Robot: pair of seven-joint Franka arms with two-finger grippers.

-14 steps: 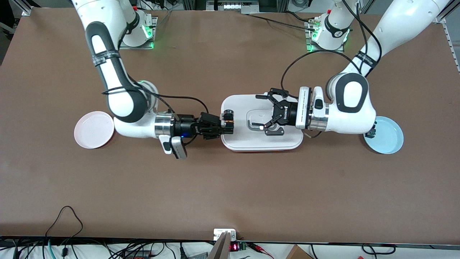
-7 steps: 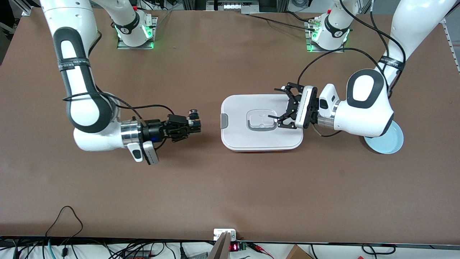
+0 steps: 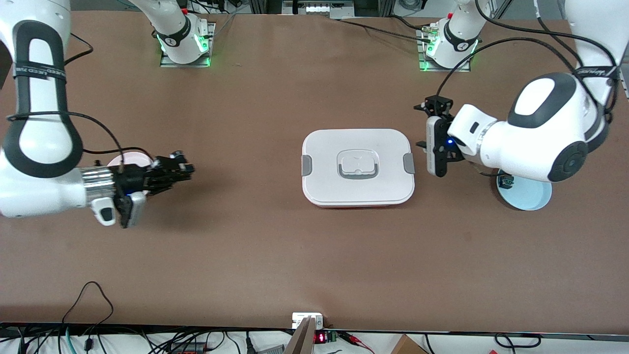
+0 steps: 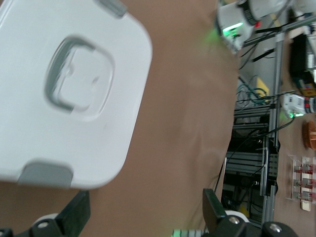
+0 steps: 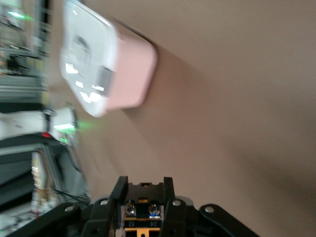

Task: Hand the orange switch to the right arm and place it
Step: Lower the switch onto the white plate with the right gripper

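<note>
- Between its fingertips, the right end effector (image 5: 143,210), over the surface (image 3: 275,255) beside the pink plate (image 3: 128,158), grasps the orange switch (image 5: 142,216).
- Left end effector (image 4: 143,217) hangs released near the white box (image 3: 357,166).
- Switch looks light, rigid, tiny; grip its flat sides.

White lidded box (image 3: 357,167) with grey latches and handle, red base edge; brown table (image 3: 314,255); pale blue plate (image 3: 528,195); pink plate (image 3: 128,159); black grippers, right (image 3: 179,167) and left (image 3: 435,125); orange-and-black switch (image 5: 143,221).

No legible txt on any item; band (image 3: 39,73) on right arm w/ unreadable lettering.
</note>
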